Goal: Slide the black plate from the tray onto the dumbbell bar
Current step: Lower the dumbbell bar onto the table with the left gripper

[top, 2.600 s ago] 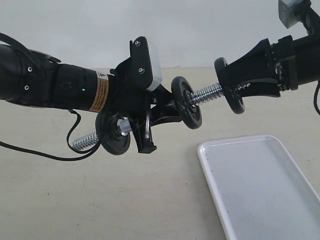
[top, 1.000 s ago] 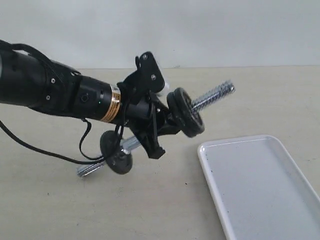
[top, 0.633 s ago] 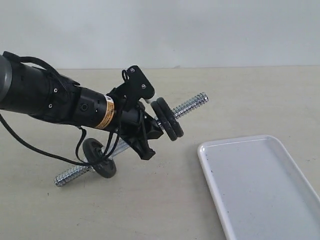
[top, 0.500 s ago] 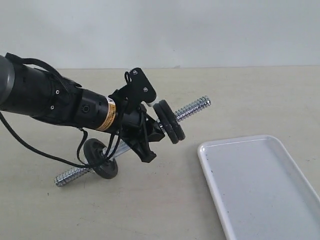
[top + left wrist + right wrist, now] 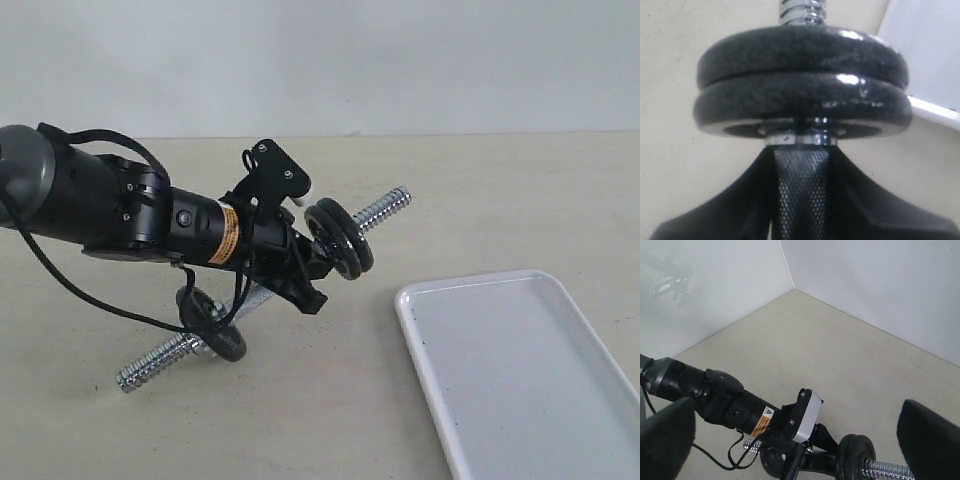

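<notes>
The tray (image 5: pixel 500 380): closest to us, white and shiny. No plate lies in it now.
Low end of the dumbbell bar (image 5: pixel 155 362): far out from the tray on the left arm's side, pointing down at the table (image 5: pixel 300 430). It is very near the table, but I cannot tell if it touches. A small disc (image 5: pixel 212 322) sits on this end.
The left gripper (image 5: pixel 300 265): near the tray's far corner, closed tight on the bumpy middle of the bar.
The black plate (image 5: pixel 800 50): on the bar, not in the tray. It is pushed flat against another black disc (image 5: pixel 800 102), just past the left gripper, on the side toward the tray.
High end of the bar: it sticks up bare past the two discs, beside the tray's far corner.
The right gripper (image 5: pixel 797 440): up high, well away from the tray, looking mostly sideways across the table. Its fingers (image 5: pixel 927 437) are spread wide and hold nothing.
What changed: a moment ago the right gripper was at the high end, with the plate only part way along the screw part. Now it has let go and gone up. The plate sits all the way in. The left arm has tipped the bar lower.
What it means: I think the sliding is done. Laying the bar down softly seems to be what is left. The plate is on the uphill end, so it should lean on the other disc and not slip off.
</notes>
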You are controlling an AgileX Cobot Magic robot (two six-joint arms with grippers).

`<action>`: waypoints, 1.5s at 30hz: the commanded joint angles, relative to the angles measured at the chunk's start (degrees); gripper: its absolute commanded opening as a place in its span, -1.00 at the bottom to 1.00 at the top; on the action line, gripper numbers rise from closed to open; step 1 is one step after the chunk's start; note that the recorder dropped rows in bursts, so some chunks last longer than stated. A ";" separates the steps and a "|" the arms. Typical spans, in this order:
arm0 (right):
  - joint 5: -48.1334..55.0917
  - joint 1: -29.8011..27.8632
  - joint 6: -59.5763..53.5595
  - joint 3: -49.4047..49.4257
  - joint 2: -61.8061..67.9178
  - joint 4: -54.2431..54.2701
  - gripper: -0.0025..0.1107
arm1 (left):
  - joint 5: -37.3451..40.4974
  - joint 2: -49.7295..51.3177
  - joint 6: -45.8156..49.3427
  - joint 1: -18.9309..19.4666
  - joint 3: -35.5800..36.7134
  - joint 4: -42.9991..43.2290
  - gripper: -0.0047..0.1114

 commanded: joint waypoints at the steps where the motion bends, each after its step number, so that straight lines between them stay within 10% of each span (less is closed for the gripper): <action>1: 0.45 -0.38 0.29 -0.22 -0.55 0.03 0.88 | -8.79 -0.51 1.84 -0.30 -2.09 -13.28 -0.84; 31: 0.45 -0.38 0.29 -0.22 -0.55 -0.11 0.88 | -13.35 4.65 -1.18 -0.54 -6.15 -18.48 -0.84; 38: 0.45 -0.38 -0.46 -0.22 -0.55 -0.33 0.88 | -9.71 4.65 -3.00 -0.54 -6.15 -18.81 0.21; 45: 0.45 -0.38 -0.85 -0.22 -0.55 -0.33 0.88 | -8.43 4.65 -3.39 -0.54 -6.15 -18.51 0.23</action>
